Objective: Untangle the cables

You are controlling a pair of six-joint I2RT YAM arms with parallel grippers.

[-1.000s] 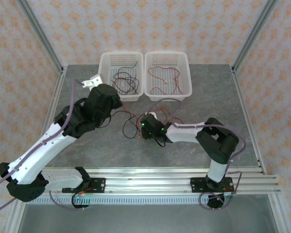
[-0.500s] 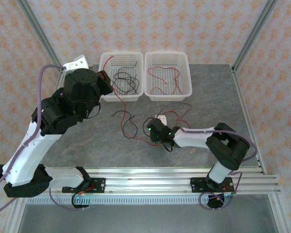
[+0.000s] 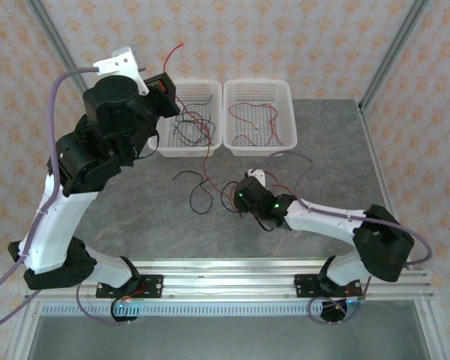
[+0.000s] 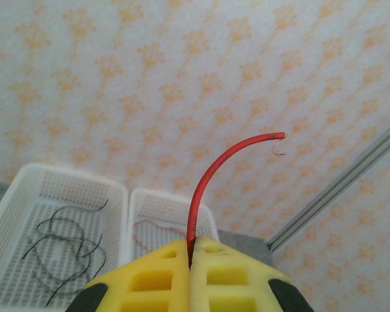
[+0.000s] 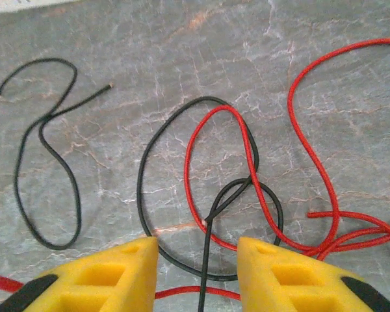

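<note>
Red and black on cables (image 5: 141, 175). Yellow on fingers (image 4: 149, 283). Grey marbling, white-veined, on worktop (image 5: 182, 39). White on baskets (image 3: 189, 82). Orange floral repeat over white on wall (image 4: 117, 65). Purple on arm hoses (image 3: 54, 127).

The left gripper (image 3: 163, 84) has gone up high and back, pulling the thin red bendy wire (image 4: 205, 187) up off the grey table (image 3: 135, 217). The right gripper (image 5: 197, 250) slid a bit right.

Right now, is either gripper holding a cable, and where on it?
Left gripper pinches a red cable near its free end; right gripper is open, holding nothing.
</note>
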